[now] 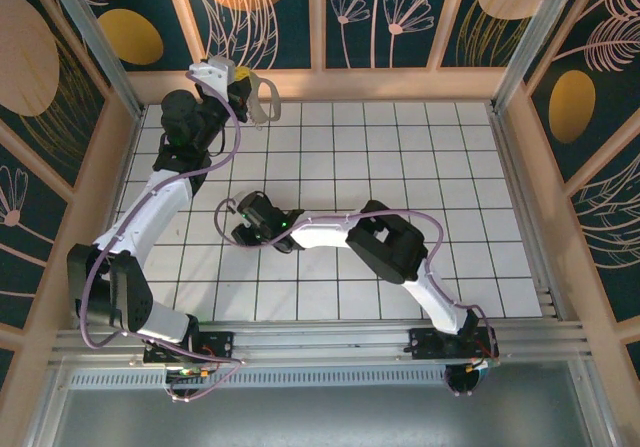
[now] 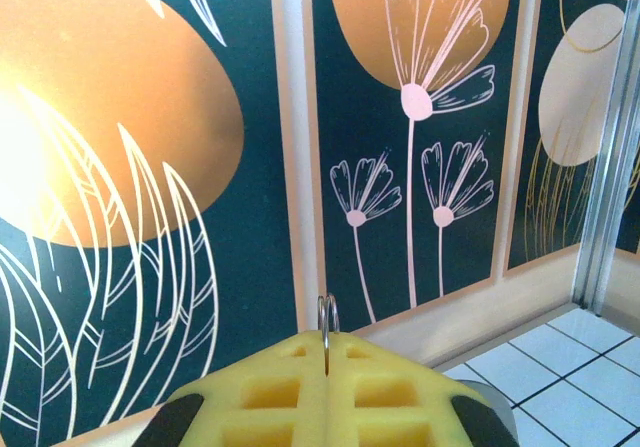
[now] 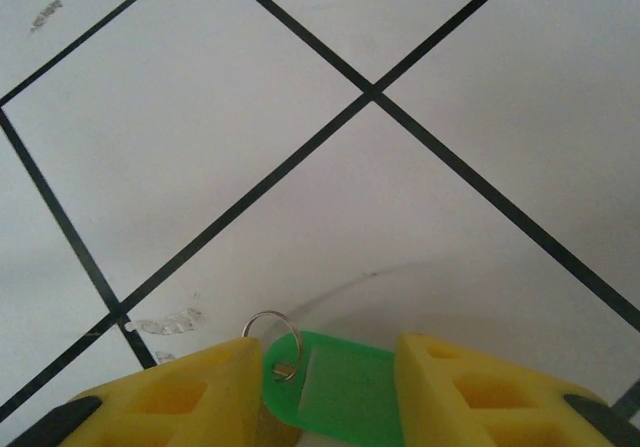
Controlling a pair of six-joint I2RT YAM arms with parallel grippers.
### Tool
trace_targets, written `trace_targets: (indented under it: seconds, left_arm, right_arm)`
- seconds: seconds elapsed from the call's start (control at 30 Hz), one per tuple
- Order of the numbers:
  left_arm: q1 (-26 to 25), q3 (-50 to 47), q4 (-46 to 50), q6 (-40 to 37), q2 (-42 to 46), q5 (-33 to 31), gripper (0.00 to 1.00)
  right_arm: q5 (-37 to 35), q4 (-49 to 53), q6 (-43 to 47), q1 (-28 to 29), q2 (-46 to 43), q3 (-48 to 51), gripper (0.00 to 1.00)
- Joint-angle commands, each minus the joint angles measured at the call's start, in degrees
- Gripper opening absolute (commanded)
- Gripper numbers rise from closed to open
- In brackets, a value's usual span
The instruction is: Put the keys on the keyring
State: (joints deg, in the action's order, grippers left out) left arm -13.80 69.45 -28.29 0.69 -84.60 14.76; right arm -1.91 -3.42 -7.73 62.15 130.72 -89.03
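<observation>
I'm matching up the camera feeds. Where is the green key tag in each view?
Top external: hidden beneath the right tool, left of centre.
Right wrist: the green key tag lies bottom centre, between the yellow fingers.
Left wrist: camera faces the wall panels, away from it.
Shared landmark: the white tiled floor with black grid lines.

Lab test cell; alu frame [image 1: 330, 342], tiled floor [image 1: 400, 147].

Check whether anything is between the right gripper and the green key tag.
Nothing visible is. The green key tag lies on the white tile, directly between the yellow fingers of the right gripper.
</observation>
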Motion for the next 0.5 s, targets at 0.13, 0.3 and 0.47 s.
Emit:
trace_targets:
  seconds: [0.13, 0.3, 0.47]
  left_arm:
    - [0.6, 2.7, -1.0, 1.7, -0.4, 1.8, 0.0]
    - [0.5, 3.3, -0.9, 2.7, -0.6, 2.9, 0.0]
    - [0.5, 4.0, 0.0, 3.6, -0.5, 4.5, 0.0]
  right_arm:
    - [-6.8, 2.7, -1.8, -1.2, -2.9, 10.0, 0.39]
    - [-6.9, -0.9, -4.3, -4.0, -8.6, 19.8, 0.37]
    - [-8.6, -3.2, -6.0, -6.6, -16.0, 31.0, 0.37]
